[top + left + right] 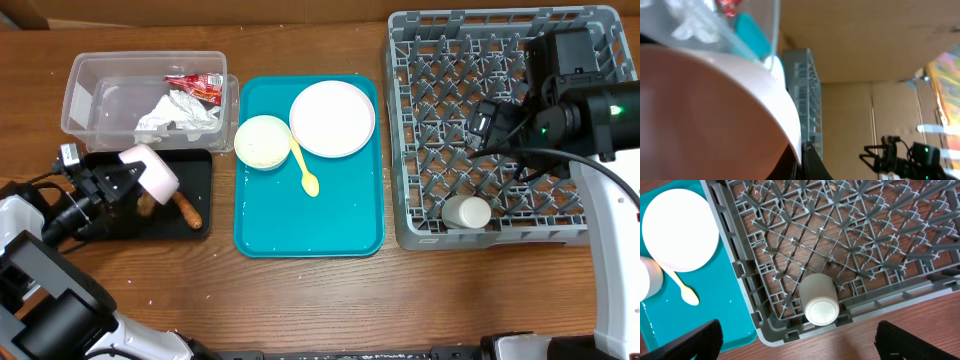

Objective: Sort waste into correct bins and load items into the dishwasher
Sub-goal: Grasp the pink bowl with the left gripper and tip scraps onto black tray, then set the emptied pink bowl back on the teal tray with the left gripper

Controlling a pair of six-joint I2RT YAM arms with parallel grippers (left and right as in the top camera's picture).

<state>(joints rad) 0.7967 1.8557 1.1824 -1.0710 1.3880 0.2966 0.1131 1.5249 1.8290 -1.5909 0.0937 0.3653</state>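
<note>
My left gripper [128,180] is shut on the rim of a tilted white bowl [150,170], held over the black tray [195,165] where brown food chunks [180,208] lie. In the left wrist view the bowl [715,110] fills the lower left of the frame. The clear tub [90,95] holds the crumpled napkin [178,110] and red-and-white wrapper [197,86]. On the teal tray [300,225] sit a white plate [332,118], a second white bowl [262,141] and the yellow spoon [304,167]. My right gripper [797,340] is open above the grey rack [420,235], where a small white cup [819,300] lies.
The rack's front edge and the wooden table show in the right wrist view, with the teal tray [715,300] beside it on the left. Cardboard walls stand behind the table.
</note>
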